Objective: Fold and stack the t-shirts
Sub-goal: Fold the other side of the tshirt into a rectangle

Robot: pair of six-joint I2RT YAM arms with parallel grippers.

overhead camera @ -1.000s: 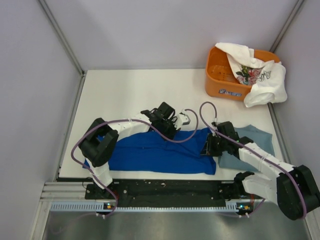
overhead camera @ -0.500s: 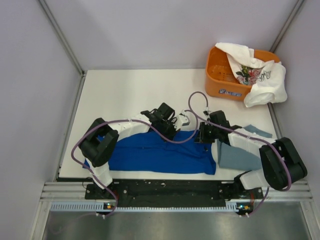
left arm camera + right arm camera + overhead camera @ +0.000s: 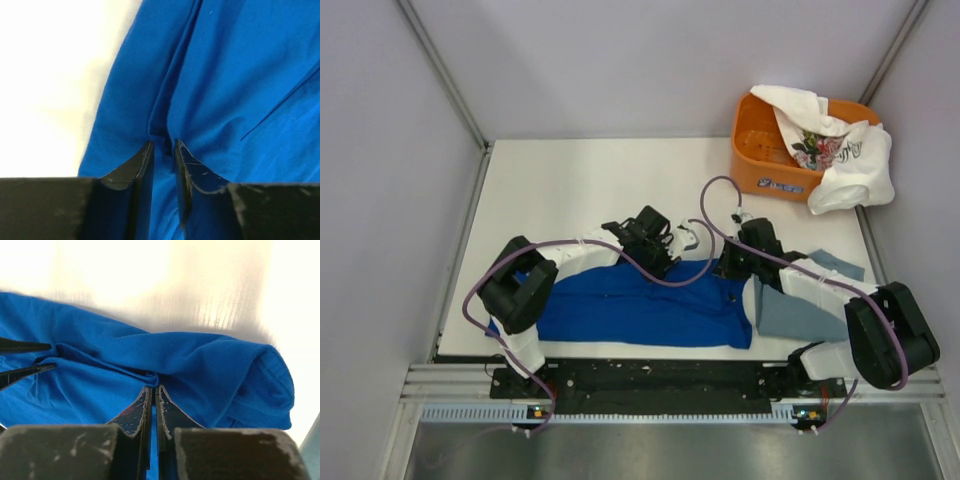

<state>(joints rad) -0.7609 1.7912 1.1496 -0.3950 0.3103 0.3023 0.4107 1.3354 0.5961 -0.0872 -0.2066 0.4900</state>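
Observation:
The royal-blue t-shirt (image 3: pixel 640 305) lies folded into a long band across the near edge of the table. My left gripper (image 3: pixel 660 263) is at its far edge and is letting go of a fold of the blue cloth (image 3: pixel 163 142). My right gripper (image 3: pixel 730 268) is at the band's far right corner, shut on a pinch of blue cloth (image 3: pixel 154 387). The left gripper's fingertips (image 3: pixel 25 372) show at the left of the right wrist view. The grey-blue t-shirt (image 3: pixel 805 312) lies folded at the right, under my right arm. The white floral t-shirt (image 3: pixel 845 160) hangs over the basket.
The orange plastic basket (image 3: pixel 760 172) stands at the back right of the white table (image 3: pixel 580 190). Grey walls enclose the table on the left, back and right. A metal rail (image 3: pixel 650 405) runs along the near edge by the arm bases.
My right gripper has moved back along the blue shirt's right end to its far right corner. The left arm has not moved.

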